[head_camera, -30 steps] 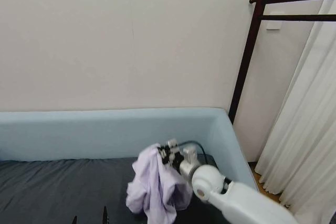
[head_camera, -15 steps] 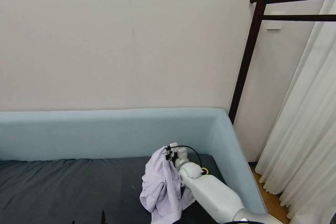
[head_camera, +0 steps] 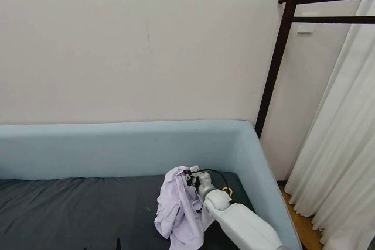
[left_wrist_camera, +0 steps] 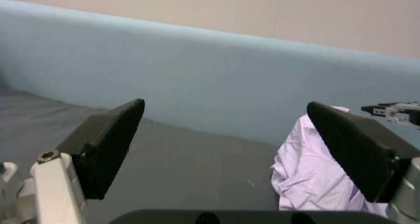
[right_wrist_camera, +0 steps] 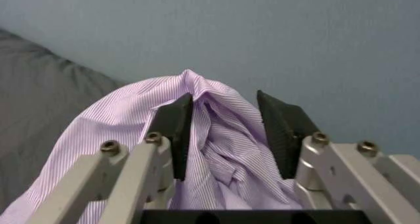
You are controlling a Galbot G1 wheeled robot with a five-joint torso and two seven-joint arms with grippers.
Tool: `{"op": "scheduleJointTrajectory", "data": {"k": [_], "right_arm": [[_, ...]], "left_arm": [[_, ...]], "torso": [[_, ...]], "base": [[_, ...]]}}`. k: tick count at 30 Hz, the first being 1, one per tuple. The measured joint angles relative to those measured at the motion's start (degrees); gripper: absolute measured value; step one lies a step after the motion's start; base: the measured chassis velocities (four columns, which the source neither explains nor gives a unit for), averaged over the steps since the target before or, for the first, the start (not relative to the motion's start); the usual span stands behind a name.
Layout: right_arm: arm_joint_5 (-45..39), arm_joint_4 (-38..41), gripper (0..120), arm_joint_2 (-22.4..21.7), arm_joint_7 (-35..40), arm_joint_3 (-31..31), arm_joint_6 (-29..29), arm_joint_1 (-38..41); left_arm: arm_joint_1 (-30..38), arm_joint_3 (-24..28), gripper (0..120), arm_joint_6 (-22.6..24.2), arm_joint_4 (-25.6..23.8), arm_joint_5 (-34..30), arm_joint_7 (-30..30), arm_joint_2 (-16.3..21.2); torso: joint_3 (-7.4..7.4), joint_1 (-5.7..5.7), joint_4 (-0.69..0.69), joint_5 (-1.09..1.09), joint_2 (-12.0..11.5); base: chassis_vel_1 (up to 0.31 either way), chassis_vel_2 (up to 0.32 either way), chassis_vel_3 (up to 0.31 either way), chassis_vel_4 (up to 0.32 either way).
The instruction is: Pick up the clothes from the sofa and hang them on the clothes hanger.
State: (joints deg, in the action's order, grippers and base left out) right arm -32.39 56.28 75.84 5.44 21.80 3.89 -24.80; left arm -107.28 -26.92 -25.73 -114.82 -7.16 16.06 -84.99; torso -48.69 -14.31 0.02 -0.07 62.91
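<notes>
— Black pads on the left tool [left_wrist_camera: 225,111], spread wide, low over the sofa [head_camera: 70,215] seat?
— Yes. Farther out, the right tool [head_camera: 190,177] opens around the lilac striped shirt [head_camera: 179,212], which lies bunched over the seat. Past the sofa's end stands the dark wooden rack [head_camera: 275,68].

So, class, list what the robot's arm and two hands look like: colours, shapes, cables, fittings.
The right arm is a smooth white shell with a rounded joint; a thin black cable loops at its wrist. The right hand has silver metal finger links with bolt heads and black textured wedge pads. The left hand has similar black pads on pale metal.
</notes>
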Motion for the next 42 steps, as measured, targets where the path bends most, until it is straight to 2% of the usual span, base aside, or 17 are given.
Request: {"op": "scheduleJointTrajectory", "data": {"k": [4,6,8,11,12,14,15,16,19,22,23,26,30,37,39,41,42], "right_arm": [[1.94,8.92,58,-5.97,-0.49,0.71,1.56,-2.82],[6.10,17.37,70,-11.88,-0.55,-2.21,1.11,-9.60],[7.45,18.99,73,-13.34,-0.71,-3.22,0.60,-11.71],[13.27,24.63,86,-18.91,-1.71,-8.87,-3.51,-22.67],[13.27,24.63,86,-18.91,-1.71,-8.87,-3.51,-22.67],[18.11,27.54,97,-21.09,-2.73,-13.78,-6.94,-30.80],[18.11,27.54,97,-21.09,-2.73,-13.78,-6.94,-30.80],[20.37,28.40,99,-21.56,-3.16,-15.96,-8.62,-34.10],[23.89,28.74,100,-21.54,-3.82,-18.13,-10.84,-38.17],[32.90,25.00,100,-18.33,-4.56,-20.12,-16.37,-43.10],[32.90,25.00,100,-18.33,-4.56,-20.12,-16.37,-43.10],[41.32,19.49,100,-14.34,-4.32,-20.49,-21.61,-43.54],[48.46,14.65,100,-10.69,-2.97,-20.28,-25.80,-41.93],[54.08,8.99,100,-7.15,-1.38,-20.33,-29.37,-38.82],[54.07,7.97,93,-6.45,-1.22,-19.26,-29.23,-37.87],[54.23,7.35,91,-6.11,-1.07,-18.90,-29.15,-37.44],[54.99,6.44,84,-5.71,-0.76,-18.68,-29.15,-36.85]], "left_arm": [[-0.22,-0.01,98,0.15,-0.42,0.09,-0.32,0.93],[-0.68,-0.04,98,-0.81,0.40,-0.15,-1.85,2.88],[-0.75,-0.12,98,-1.27,0.77,-0.32,-2.72,3.59],[-0.17,-0.57,98,-3.00,2.74,-1.23,-5.45,6.36],[-0.17,-0.57,98,-3.00,2.74,-1.23,-5.45,6.36],[0.41,-0.86,98,-3.47,3.35,-1.86,-6.16,7.04],[0.41,-0.86,98,-3.47,3.35,-1.86,-6.16,7.04],[0.47,-0.91,98,-3.50,3.31,-2.16,-6.30,6.98],[0.38,-1.05,98,-3.50,2.85,-2.57,-6.32,6.49],[-0.12,-1.39,98,-3.49,1.94,-3.04,-6.33,5.82],[-0.12,-1.39,98,-3.49,1.94,-3.04,-6.33,5.82],[-0.47,-1.85,98,-3.47,1.76,-3.08,-6.22,5.87],[-0.75,-2.02,98,-3.35,1.22,-2.99,-6.06,5.64],[-1.00,-2.00,98,-3.16,0.76,-2.75,-5.95,5.07],[-1.04,-2.00,98,-3.15,0.76,-2.74,-5.88,5.02],[-1.05,-2.00,98,-3.15,0.77,-2.73,-5.87,5.02],[-1.05,-2.02,98,-3.15,0.78,-2.73,-5.83,5.01]], "torso": [[0.00,0.00,-0.01,0.00,0.00],[0.01,0.00,-0.01,-0.01,0.00],[0.00,0.00,0.00,-0.02,0.00],[0.01,0.00,0.03,0.00,0.01],[0.01,0.00,0.03,0.00,0.01],[0.01,0.00,0.04,-0.02,0.01],[0.01,0.00,0.04,-0.02,0.01],[0.01,0.01,0.04,0.01,0.01],[0.01,0.00,0.01,0.01,0.01],[0.00,0.01,0.01,-0.01,0.01],[0.00,0.01,0.01,-0.01,0.01],[0.00,0.01,0.00,0.00,0.01],[0.00,0.00,0.00,0.01,0.01],[0.00,0.00,-0.01,0.01,0.00],[0.00,0.00,-0.01,0.02,0.01],[-0.01,0.00,0.00,0.01,0.01],[-0.01,0.00,0.00,0.01,0.00]], "base": [[0.000,0.000,0.000,0.000],[0.000,0.000,0.000,0.000],[0.000,0.000,0.000,0.000],[0.000,0.000,0.000,0.000],[0.000,0.000,0.000,0.000],[0.000,0.000,0.000,0.000],[0.000,0.000,0.000,0.000],[0.000,0.000,0.000,0.000],[0.000,0.000,0.000,0.000],[0.000,0.000,0.000,0.000],[0.000,0.000,0.000,0.000],[0.000,0.000,0.000,0.000],[0.000,0.000,0.000,0.000],[0.000,0.000,0.000,0.000],[0.000,0.000,0.000,0.000],[0.000,0.000,0.000,0.000],[0.000,0.000,0.000,0.000]]}}
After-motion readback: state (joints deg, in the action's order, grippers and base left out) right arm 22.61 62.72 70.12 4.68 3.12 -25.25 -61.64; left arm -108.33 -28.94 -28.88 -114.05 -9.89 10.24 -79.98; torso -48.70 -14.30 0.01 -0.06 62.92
